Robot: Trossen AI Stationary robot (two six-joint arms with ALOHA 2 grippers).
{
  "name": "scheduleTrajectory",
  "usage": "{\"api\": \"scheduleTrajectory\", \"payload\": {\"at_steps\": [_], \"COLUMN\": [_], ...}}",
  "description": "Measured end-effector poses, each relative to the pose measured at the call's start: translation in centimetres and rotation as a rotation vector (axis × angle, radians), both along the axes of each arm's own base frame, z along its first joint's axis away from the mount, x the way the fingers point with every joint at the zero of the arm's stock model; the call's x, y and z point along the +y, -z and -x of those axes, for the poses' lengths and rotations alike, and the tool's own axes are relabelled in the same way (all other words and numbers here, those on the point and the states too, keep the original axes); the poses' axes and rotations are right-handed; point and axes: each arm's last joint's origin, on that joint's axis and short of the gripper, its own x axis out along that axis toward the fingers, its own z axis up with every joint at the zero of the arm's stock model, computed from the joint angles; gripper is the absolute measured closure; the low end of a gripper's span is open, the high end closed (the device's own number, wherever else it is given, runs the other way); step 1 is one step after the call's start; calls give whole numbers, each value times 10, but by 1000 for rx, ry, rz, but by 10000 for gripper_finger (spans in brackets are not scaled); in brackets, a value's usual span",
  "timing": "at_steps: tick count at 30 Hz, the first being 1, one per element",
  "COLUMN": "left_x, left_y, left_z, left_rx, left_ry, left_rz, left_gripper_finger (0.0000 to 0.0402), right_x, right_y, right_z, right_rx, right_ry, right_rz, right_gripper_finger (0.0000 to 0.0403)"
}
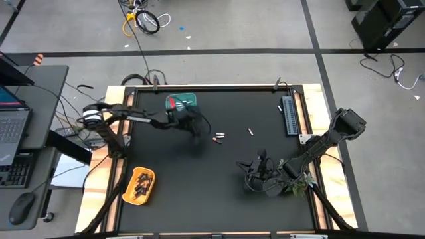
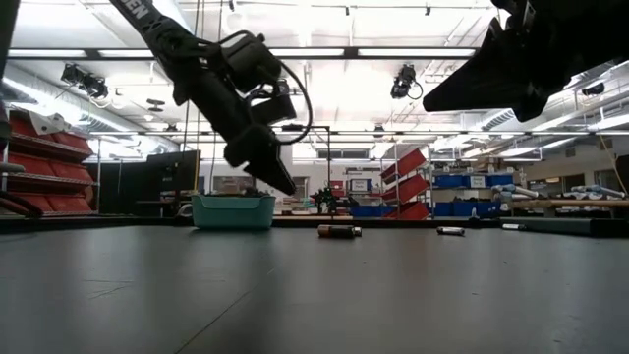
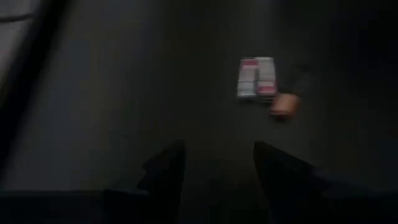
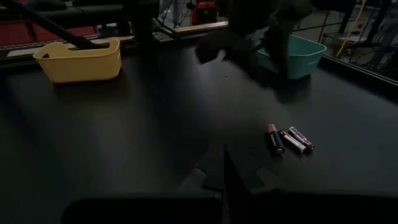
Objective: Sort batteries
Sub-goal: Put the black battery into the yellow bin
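The left gripper (image 1: pixel 196 133), fingers spread and empty, hangs just beside the teal bin (image 1: pixel 180 103), with the small group of batteries (image 1: pixel 218 138) lying near it on the mat toward the table's middle, nearer than to the shut right gripper (image 1: pixel 251 174).

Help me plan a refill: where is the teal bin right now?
In the high view the teal bin sits at the table's far edge, left of centre, beside the left gripper.

Matt black table top (image 1: pixel 199 192), smooth plastic bins — teal (image 1: pixel 188 99), yellow (image 1: pixel 126 194), glossy-wrapped batteries (image 4: pixel 289 139), pale wooden frame (image 1: pixel 113 174)
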Motion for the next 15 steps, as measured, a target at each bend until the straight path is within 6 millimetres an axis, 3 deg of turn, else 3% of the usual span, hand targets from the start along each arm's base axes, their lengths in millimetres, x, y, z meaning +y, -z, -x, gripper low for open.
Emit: {"api": "scheduleTrajectory", "payload": {"at_steps": [6,15], "left_x": [-30,-46], "left_y": [16,26], "left_z": [-16,-35], "left_rx": [1,-67], "left_ry": [146,218], "left_rz": [-15,4], "left_gripper_finger": [196,195], "right_x": [1,1], "right_y": [0,0], "right_z": [0,0], "right_rx": [4,0], "right_ry": [-6,-10], "right_rz": [4,-2], "right_gripper_finger": [401,401]}}
